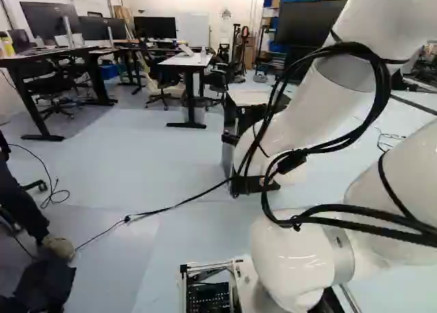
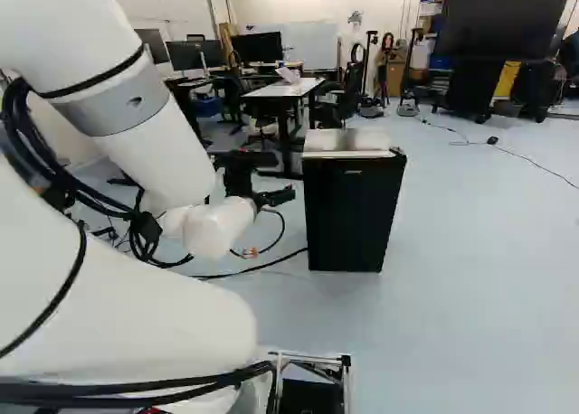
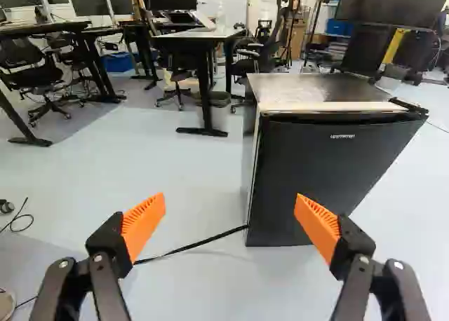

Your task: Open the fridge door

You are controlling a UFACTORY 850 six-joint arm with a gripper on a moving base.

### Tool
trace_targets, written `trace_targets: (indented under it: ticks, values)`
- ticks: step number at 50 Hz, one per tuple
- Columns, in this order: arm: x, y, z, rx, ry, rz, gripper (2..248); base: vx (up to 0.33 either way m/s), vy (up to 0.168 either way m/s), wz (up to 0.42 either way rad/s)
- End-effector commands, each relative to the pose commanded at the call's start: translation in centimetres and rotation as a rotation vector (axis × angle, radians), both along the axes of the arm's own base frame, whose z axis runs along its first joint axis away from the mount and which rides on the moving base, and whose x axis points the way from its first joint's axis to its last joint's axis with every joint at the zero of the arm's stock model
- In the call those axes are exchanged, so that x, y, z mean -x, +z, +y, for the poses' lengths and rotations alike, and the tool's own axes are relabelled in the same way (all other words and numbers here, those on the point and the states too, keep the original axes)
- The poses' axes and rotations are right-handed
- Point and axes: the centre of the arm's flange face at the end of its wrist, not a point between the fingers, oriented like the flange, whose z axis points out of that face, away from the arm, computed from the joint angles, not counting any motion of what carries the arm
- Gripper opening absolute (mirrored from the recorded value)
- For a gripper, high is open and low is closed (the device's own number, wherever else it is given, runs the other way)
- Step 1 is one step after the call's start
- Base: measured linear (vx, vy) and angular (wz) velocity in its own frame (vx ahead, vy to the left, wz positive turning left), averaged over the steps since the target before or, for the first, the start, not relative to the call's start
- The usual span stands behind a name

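My gripper (image 2: 275, 197) hangs left of the fridge (image 2: 351, 217) in the right base view, its fingers small there. The wrist view shows the gripper (image 3: 230, 224) open, its two orange pads wide apart with only floor between them. Ahead of it and nearer the right finger stands the small black fridge (image 3: 319, 174), upright on the floor with its door shut. A dark hinge piece (image 3: 410, 106) sits at one top corner of the door. The arm hides most of the fridge in the left base view.
A black cable (image 3: 193, 245) runs along the floor to the fridge's foot. Beyond stand a white-topped desk (image 2: 288, 89), office chairs and a large dark screen (image 2: 502, 21). At the left of the left base view, a person's leg and shoe (image 1: 58, 247) show.
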Motion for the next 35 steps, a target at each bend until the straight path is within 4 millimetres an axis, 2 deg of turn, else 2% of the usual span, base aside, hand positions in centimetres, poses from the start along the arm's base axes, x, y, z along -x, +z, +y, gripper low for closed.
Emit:
trace_targets:
  ticks: [35]
  values:
    - [-0.66, 0.10, 0.00, 0.000, 0.000, 0.003, 247, 0.000, 0.000, 0.000]
